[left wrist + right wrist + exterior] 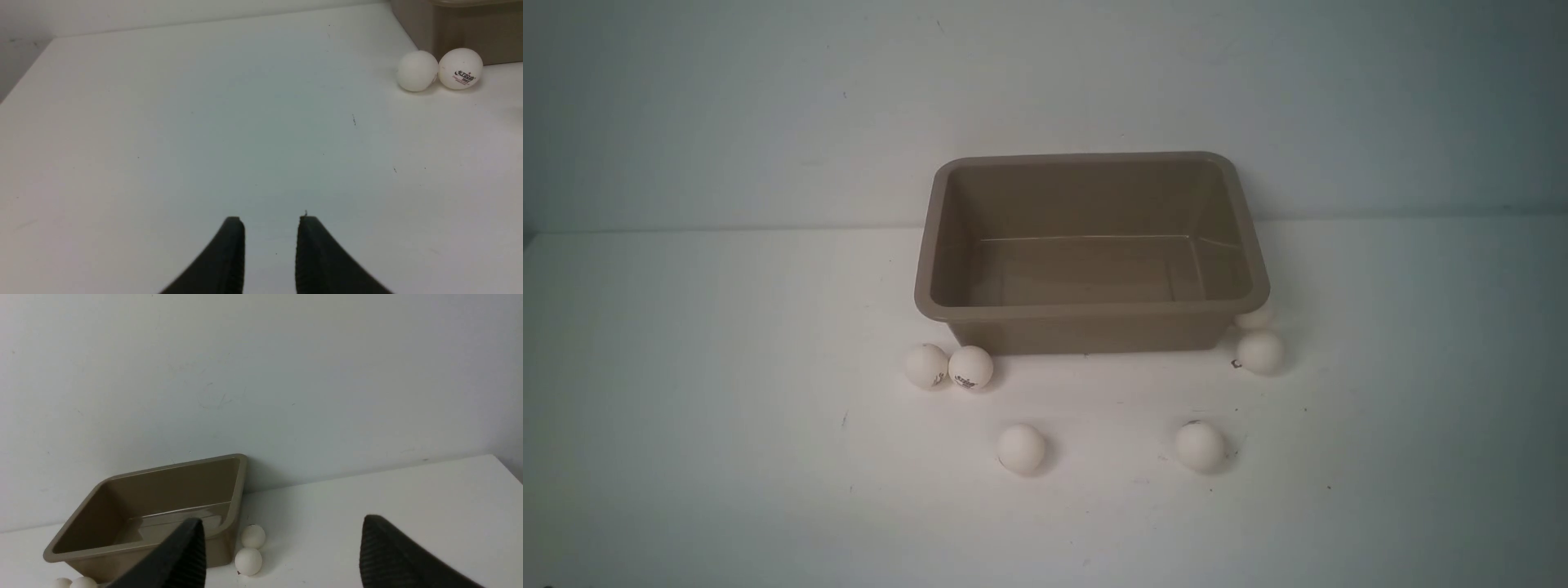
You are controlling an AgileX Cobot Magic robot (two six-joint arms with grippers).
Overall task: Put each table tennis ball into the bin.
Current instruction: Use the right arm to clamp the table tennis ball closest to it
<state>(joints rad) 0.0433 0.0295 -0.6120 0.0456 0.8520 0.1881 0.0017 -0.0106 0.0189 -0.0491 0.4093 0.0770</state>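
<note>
Counting the balls: six, every one on the table [727, 425], none in the bin [1086, 311] (its floor is bare).
State of the left gripper [269, 220]: clenched down to a narrow slit, grasping nothing, low over bare table.
Ahead of the left gripper: the left pair [417, 70], two balls touching each other just outside one near corner of the bin and well apart from the fingertips; one shows a dark printed logo.
State of the right gripper [282, 519]: released, jaws standing wide, nothing between them.
Ahead of the right gripper: the right pair [248, 561], one ball beyond the other beside the bin's other near corner and well apart from the fingertips; from the front the farther one is half hidden under the rim.
Out of both wrist views: two loose balls, the left loose ball [1021, 448] and the right loose ball [1199, 446], lying in the open on the robot's side of the bin, well apart from each other.
Done so far: nothing, by the look of it (no ball held, none dropped in).
Left to do: all six pick-ups and drops.
Likely first step: I would guess a reach toward one of the pairs, since each gripper already faces one.
</note>
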